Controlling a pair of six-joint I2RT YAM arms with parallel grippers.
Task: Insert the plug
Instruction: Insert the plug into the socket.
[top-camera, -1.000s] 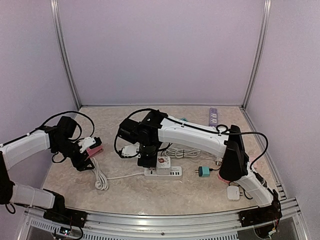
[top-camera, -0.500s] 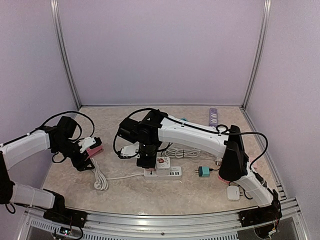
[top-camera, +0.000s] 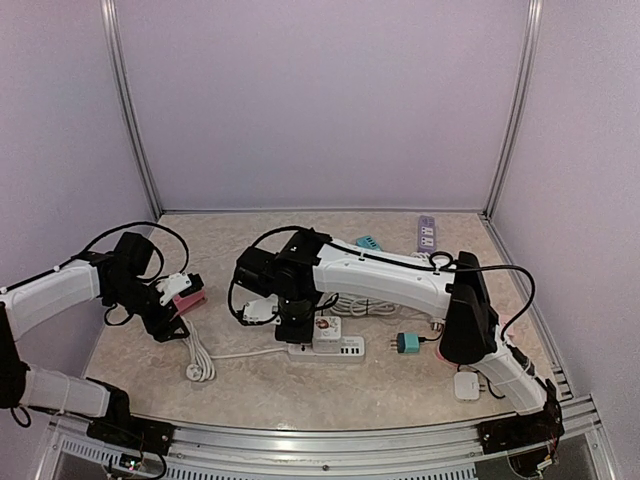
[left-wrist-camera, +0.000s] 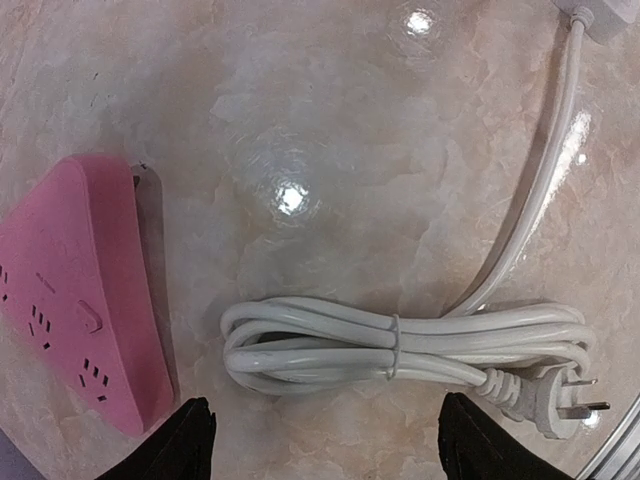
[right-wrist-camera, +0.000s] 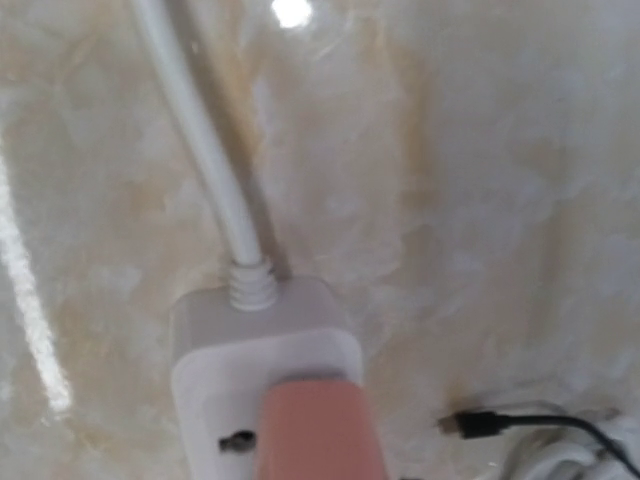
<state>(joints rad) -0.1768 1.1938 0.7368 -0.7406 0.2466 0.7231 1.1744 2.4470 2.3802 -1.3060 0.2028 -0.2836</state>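
Note:
My right gripper (top-camera: 293, 326) hangs low over the left end of the white power strip (top-camera: 342, 347), shut on the plug. In the right wrist view the plug (right-wrist-camera: 318, 432) is a blurred salmon block, right above the strip's face (right-wrist-camera: 215, 405) beside a socket slot and near where the cord (right-wrist-camera: 205, 170) enters. The gripper's own fingers do not show there. My left gripper (left-wrist-camera: 335, 452) is open at the left of the table, over a coiled white cord (left-wrist-camera: 400, 345), its black fingertips (left-wrist-camera: 188, 442) apart with nothing between them.
A pink power strip (left-wrist-camera: 75, 290) lies beside the left gripper (top-camera: 180, 302). A white block with a red mark (top-camera: 326, 328) sits on the white strip. A teal adapter (top-camera: 407, 343), a white adapter (top-camera: 467, 386), a purple strip (top-camera: 426, 235) and loose cables (top-camera: 365, 304) lie to the right.
The right arm's wrist has shifted slightly left and lower over the white strip's left end. The left arm has not moved.

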